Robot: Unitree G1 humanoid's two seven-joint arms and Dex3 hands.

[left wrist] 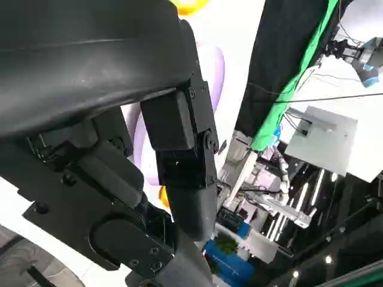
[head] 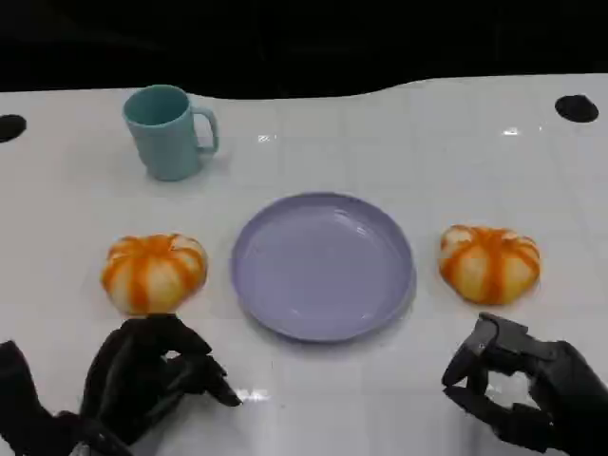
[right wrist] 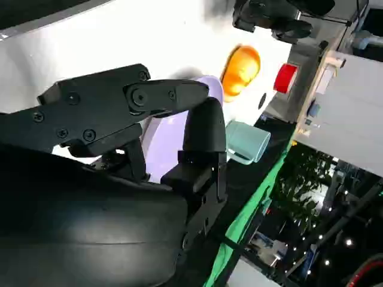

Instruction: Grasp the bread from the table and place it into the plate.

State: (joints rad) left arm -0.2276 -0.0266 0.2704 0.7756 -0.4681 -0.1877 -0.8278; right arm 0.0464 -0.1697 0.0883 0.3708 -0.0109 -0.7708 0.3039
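Observation:
Two round orange-and-white striped breads lie on the white table, one on each side of a lavender plate (head: 323,214). The left bread (head: 154,273) sits just beyond my left hand (head: 150,375), which holds nothing, its fingers nearly together and close to the bread. The right bread (head: 489,263) lies a short way beyond my right hand (head: 521,385), whose thumb and fingertips nearly meet over bare table. In the right wrist view the plate (right wrist: 170,128) and the left bread (right wrist: 241,69) show past the fingers (right wrist: 203,137). The left wrist view shows a strip of the plate (left wrist: 214,72).
A teal mug (head: 169,131) stands upright at the back left, handle to the right; it also shows in the right wrist view as the mug (right wrist: 248,140). Black holes (head: 577,107) mark the table's far corners. The table's back edge runs just behind the mug.

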